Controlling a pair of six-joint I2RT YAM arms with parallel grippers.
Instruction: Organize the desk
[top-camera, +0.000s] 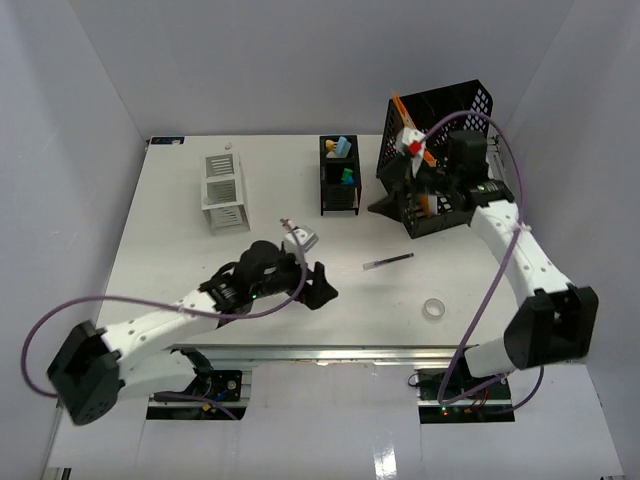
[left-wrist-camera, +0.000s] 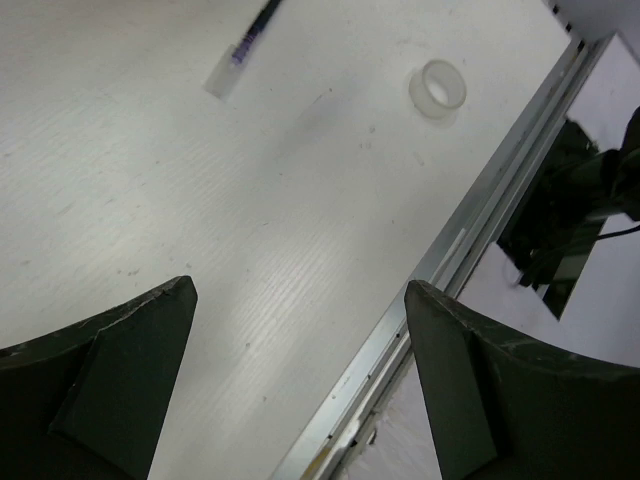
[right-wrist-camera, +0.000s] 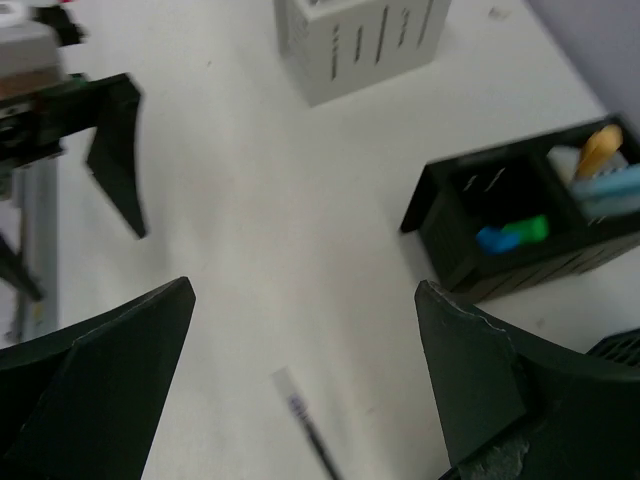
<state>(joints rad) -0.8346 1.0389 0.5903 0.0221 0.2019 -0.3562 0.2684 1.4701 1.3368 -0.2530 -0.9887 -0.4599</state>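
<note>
The desk (top-camera: 180, 250) is a white tabletop with a metal rail (left-wrist-camera: 470, 230) along its near edge. A black pen (top-camera: 388, 262) lies near the middle, and a clear tape roll (top-camera: 433, 309) lies by the front rail. My left gripper (top-camera: 322, 285) hovers low, left of the pen, open and empty. The left wrist view shows the pen (left-wrist-camera: 245, 45) and tape roll (left-wrist-camera: 438, 90) ahead of its jaws (left-wrist-camera: 300, 300). My right gripper (top-camera: 392, 205) is open and empty beside the black mesh basket (top-camera: 445, 120). Below its jaws (right-wrist-camera: 300, 300) lies the pen (right-wrist-camera: 305, 425).
A white slotted organizer (top-camera: 225, 190) stands at the back left. A small black organizer (top-camera: 340, 175) holding blue, green and yellow items stands at the back centre. The mesh basket holds an orange item (top-camera: 405, 120). White walls enclose the desk.
</note>
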